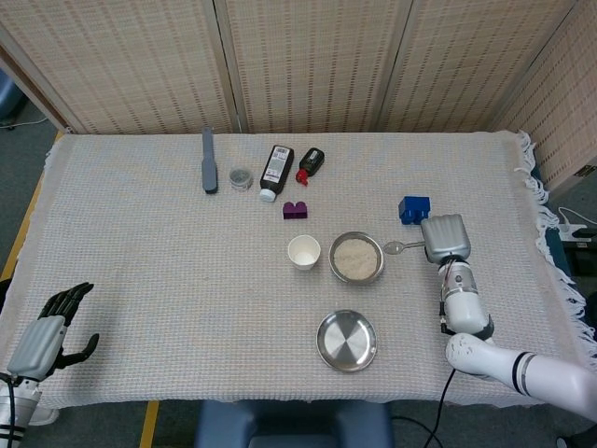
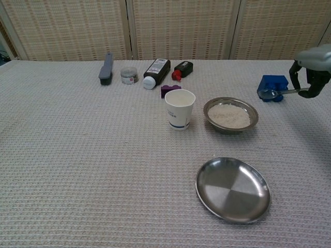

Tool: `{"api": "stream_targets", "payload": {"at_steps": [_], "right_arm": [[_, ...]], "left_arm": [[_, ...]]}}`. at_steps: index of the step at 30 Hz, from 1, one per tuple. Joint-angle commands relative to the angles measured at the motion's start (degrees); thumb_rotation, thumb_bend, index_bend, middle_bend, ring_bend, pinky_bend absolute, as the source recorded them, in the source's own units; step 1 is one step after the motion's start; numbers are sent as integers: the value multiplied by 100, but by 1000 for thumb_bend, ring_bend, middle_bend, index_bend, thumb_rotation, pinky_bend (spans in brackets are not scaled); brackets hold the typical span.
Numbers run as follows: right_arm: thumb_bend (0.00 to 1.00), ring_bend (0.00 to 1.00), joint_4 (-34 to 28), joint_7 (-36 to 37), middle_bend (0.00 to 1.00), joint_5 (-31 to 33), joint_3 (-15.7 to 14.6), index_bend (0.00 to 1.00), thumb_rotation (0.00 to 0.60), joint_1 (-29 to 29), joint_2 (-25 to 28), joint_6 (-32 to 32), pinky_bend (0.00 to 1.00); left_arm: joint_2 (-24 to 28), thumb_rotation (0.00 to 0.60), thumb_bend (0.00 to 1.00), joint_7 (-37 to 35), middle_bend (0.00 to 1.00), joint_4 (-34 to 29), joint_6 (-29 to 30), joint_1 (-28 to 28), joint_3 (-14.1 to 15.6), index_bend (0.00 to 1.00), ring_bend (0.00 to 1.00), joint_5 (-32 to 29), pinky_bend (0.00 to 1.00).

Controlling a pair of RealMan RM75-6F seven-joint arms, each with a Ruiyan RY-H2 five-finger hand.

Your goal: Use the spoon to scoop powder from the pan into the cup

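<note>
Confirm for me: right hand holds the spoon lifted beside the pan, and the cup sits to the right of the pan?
Not quite. The cup sits to the left of the pan, as the head view shows. The rest holds: the right hand holds the spoon lifted beside the pan.

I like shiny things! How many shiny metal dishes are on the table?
2. One pan holds white powder and sits just right of the paper cup. The other, an empty plate, lies nearer the front edge of the table. None looks hidden.
</note>
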Motion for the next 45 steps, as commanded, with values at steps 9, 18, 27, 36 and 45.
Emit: {"api": "stream_targets", "payload": {"at_steps": [9, 18, 27, 36, 45], "right_arm": [[351, 1000, -302, -1871, 978, 1731, -129, 594, 600, 1058, -366, 665, 1000], [355, 1000, -288, -2772, 980, 2721, 4, 619, 600, 1657, -573, 1185, 1000], [356, 1000, -281, -3446, 981, 3208, 64, 623, 600, 2005, -598, 1616, 1000], [356, 1000, -79, -3697, 981, 3368, 8, 623, 600, 2049, -774, 1723, 1000], [356, 1000, 446, -3908, 981, 3376, 72, 623, 600, 2126, -1190, 1725, 1000]], "left_arm": [[16, 600, 413, -36, 0, -4, -10, -1, 8, 0, 0, 11, 0], [33, 600, 413, -95, 0, -10, -6, 5, 7, 0, 0, 8, 0], [50, 600, 413, -163, 0, -14, -18, 1, 7, 0, 0, 17, 0], [56, 600, 413, -181, 0, -20, -19, -1, 8, 0, 0, 24, 0], [59, 600, 414, -192, 0, -24, -21, -2, 5, 0, 0, 18, 0]]}}
